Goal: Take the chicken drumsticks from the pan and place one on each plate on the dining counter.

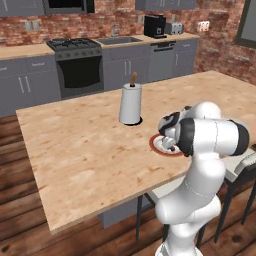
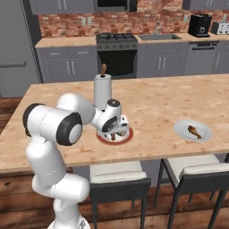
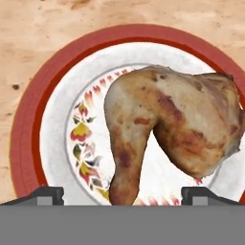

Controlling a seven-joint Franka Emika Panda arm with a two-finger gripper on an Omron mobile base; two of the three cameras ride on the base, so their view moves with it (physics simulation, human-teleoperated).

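On the dining counter (image 1: 85, 150) lies a red-rimmed plate (image 3: 28, 129) with a golden-brown chicken drumstick (image 3: 167, 119) resting on it, its bone end toward me. My gripper (image 3: 127, 194) hovers just over that plate (image 2: 129, 135), open, fingertips (image 3: 48, 194) spread wide on either side of the bone and not touching it. To the right, a pale-rimmed plate (image 2: 181, 129) carries another drumstick (image 2: 193, 130). The left base view shows the hand (image 1: 170, 144) over the red plate (image 1: 155, 145). The pan is out of view.
A paper towel roll (image 2: 102, 91) on a dark base stands upright just behind the red plate. Two stools (image 2: 118, 176) (image 2: 197, 170) sit under the counter's near edge. A stove (image 2: 116, 39) and grey cabinets line the back wall.
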